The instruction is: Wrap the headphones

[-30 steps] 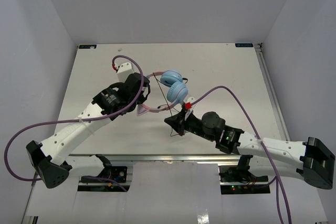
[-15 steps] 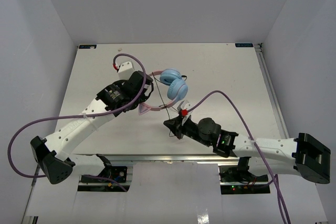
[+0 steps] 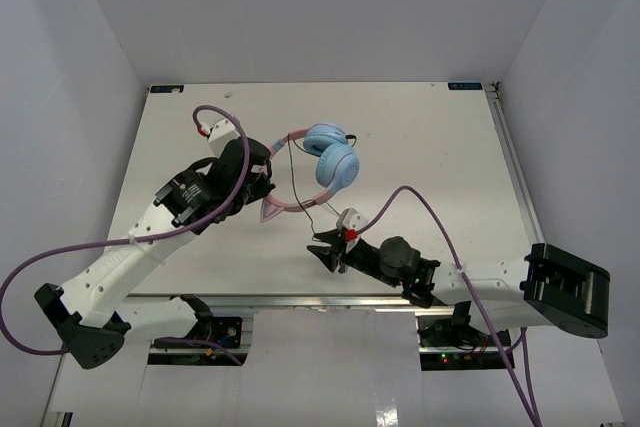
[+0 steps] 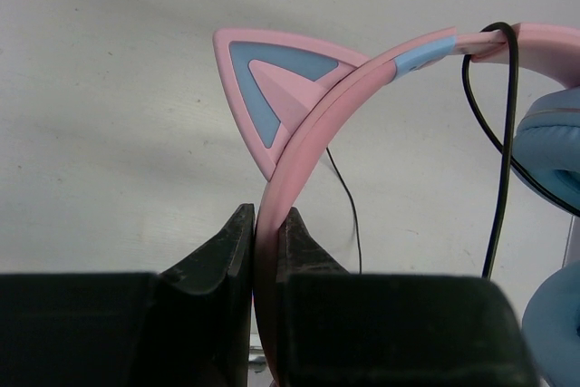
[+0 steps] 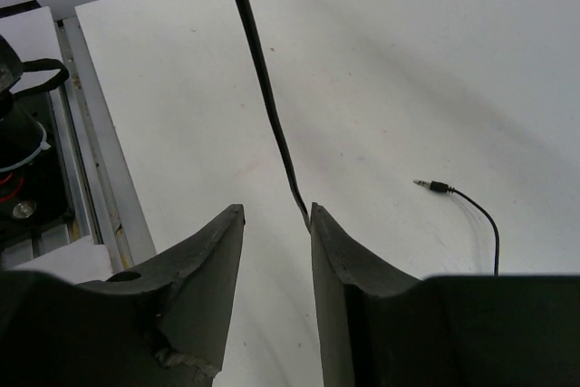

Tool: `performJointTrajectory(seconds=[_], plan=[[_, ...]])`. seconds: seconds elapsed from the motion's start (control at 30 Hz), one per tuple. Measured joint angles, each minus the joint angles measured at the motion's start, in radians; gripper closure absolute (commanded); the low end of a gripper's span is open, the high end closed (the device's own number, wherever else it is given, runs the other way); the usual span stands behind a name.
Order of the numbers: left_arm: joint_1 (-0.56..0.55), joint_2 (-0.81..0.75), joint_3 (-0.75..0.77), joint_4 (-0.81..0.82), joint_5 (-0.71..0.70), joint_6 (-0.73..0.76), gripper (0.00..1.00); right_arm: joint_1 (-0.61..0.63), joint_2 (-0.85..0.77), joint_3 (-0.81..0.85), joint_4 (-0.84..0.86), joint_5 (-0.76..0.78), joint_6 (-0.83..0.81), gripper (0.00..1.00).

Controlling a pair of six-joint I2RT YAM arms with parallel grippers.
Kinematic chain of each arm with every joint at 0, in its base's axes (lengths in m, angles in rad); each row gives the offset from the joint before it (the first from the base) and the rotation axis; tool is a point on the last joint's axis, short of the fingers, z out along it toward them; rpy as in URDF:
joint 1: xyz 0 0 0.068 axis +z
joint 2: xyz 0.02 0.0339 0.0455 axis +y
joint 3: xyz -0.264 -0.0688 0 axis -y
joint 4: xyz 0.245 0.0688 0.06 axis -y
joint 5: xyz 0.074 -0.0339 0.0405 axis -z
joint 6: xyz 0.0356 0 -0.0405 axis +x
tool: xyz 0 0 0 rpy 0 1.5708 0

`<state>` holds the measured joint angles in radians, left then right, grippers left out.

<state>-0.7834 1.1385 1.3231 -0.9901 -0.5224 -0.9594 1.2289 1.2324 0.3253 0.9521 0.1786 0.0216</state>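
Two grips matter here, and only one is firm. Your left gripper (image 4: 265, 219) is pinched tight on the pink headband (image 4: 362, 88) just below the cat ear (image 4: 272, 79), keeping the headphones (image 3: 325, 159) near the middle of the table (image 3: 430, 127). Your right gripper (image 5: 276, 210) has its jaws parted. The thin black cord (image 5: 263, 79) runs down between them and only leans on the inner edge of one finger, so nothing is clamped there. The plug (image 5: 433, 186) lies loose on the table beyond.

You look to be between turns, letting go so you can take the cord again nearer the plug. Keep the left pinch steady so the band does not twist. Centre the cord in the right jaws before closing, because at the finger's edge it could slip out. Then carry it round the headband next to the loop already draped over it. Use light tension only, and watch that the free end does not snag.

Compared with a second ago, your right arm has drawn back toward the near edge, so its gripper sits farther from the ear cups and a longer run of cord shows between them. Your left gripper has hardly moved, and the headphones and the cat ear still point about the same way.
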Motion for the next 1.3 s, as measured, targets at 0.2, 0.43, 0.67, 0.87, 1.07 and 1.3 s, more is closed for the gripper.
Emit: performJointTrajectory(seconds=[0.2, 0.43, 0.67, 0.87, 1.07, 1.3], plan=[[0.000, -0.028, 0.000, -0.001, 0.035, -0.006, 1.00, 0.000, 0.101, -0.030, 0.146, -0.025, -0.073, 0.51], [0.000, -0.049, 0.001, -0.002, 0.067, -0.007, 1.00, -0.002, 0.182, -0.031, 0.250, -0.021, -0.159, 0.50], [0.000, -0.077, 0.004, -0.005, 0.103, -0.007, 1.00, -0.037, 0.264, -0.026, 0.287, -0.021, -0.193, 0.53], [0.000, -0.090, 0.015, -0.002, 0.149, -0.006, 1.00, -0.073, 0.347, -0.025, 0.310, -0.029, -0.194, 0.58], [0.001, -0.101, 0.018, 0.003, 0.188, -0.006, 1.00, -0.078, 0.429, -0.022, 0.319, -0.052, -0.183, 0.64], [0.001, -0.124, 0.033, 0.003, 0.197, -0.006, 1.00, -0.094, 0.533, -0.020, 0.330, -0.075, -0.150, 0.81]])
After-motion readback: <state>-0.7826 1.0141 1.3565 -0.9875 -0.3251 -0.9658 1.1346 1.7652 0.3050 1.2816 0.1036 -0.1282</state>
